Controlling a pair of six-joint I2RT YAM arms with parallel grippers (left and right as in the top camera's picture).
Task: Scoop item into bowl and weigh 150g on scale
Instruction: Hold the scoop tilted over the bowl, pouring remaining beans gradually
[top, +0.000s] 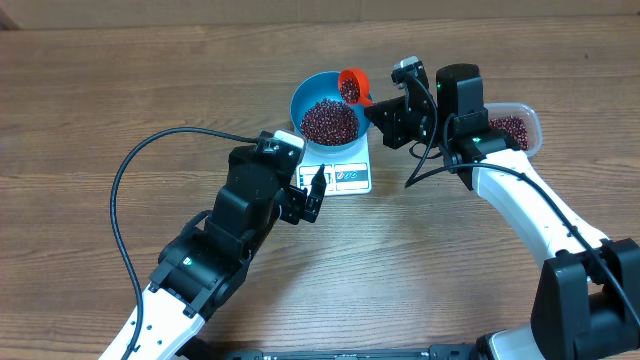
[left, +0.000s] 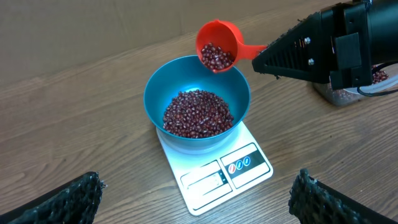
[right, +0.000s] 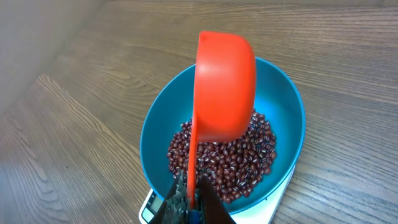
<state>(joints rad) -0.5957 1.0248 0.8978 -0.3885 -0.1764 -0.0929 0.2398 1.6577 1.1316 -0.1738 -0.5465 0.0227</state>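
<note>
left arm (top: 225, 225): black links, white lower segment | right arm (top: 520, 195): black head, white link | cables (top: 114, 205): black

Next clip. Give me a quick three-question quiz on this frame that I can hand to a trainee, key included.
1. True or false: the blue bowl stands on the white scale.
2. What is the right tool gripping? A) the handle of the orange scoop B) the bowl's rim C) nothing
3. Fill in: the left tool stands ___ and holds nothing.
Key: 1 true. 2 A; the scoop, tilted above the bowl, has beans in it. 3 open.
</note>
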